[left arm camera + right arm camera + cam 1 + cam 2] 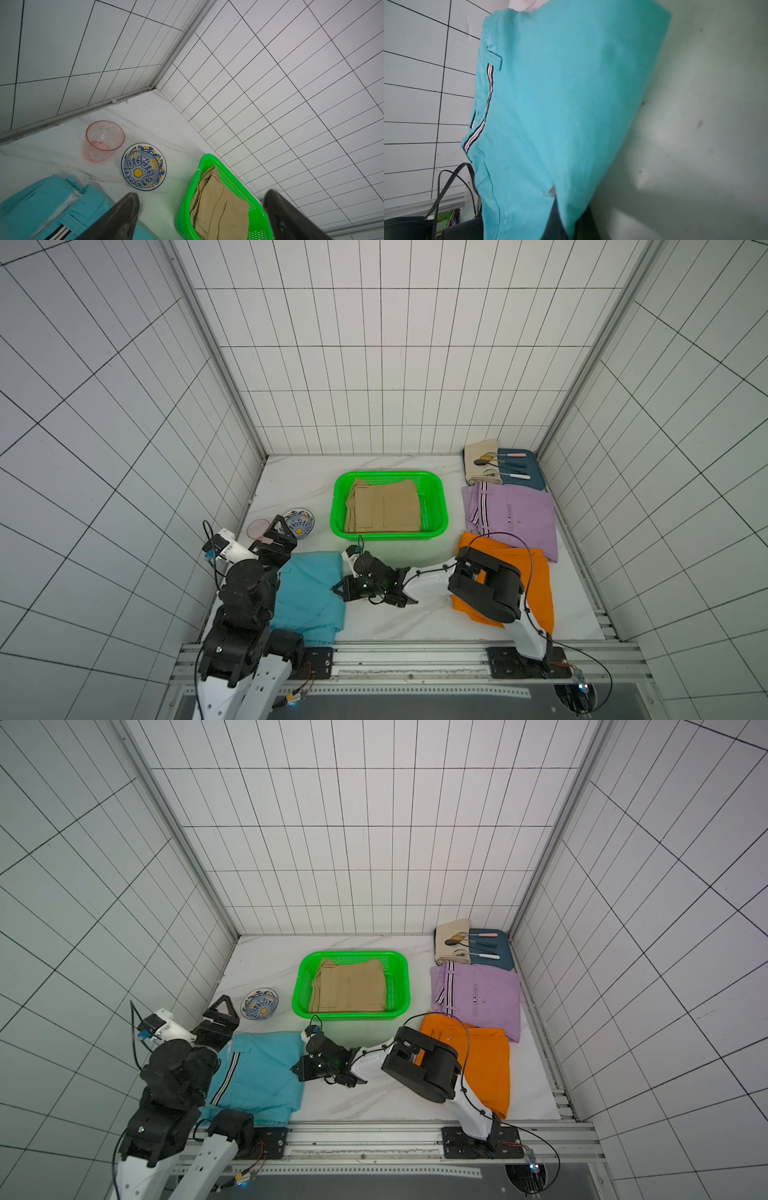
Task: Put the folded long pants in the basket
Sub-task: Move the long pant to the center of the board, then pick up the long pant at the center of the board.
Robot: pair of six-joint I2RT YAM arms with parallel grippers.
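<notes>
Left tool (201,194) spread, empty | right tool (337,589) clamped on sky blue pants (309,597) | tan pants (384,508) in basket (390,536)

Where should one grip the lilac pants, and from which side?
Probably the striped edge of the lilac pants, coming low from the basket side. They lie flat; that edge is free, while the cream cloth and the orange pants crowd two other sides.

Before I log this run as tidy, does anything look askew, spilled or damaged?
Nothing spilled or damaged. The sky blue pants lie slightly askew, a lower layer poking out at the near edge; the right end effector is shut on their side edge.
</notes>
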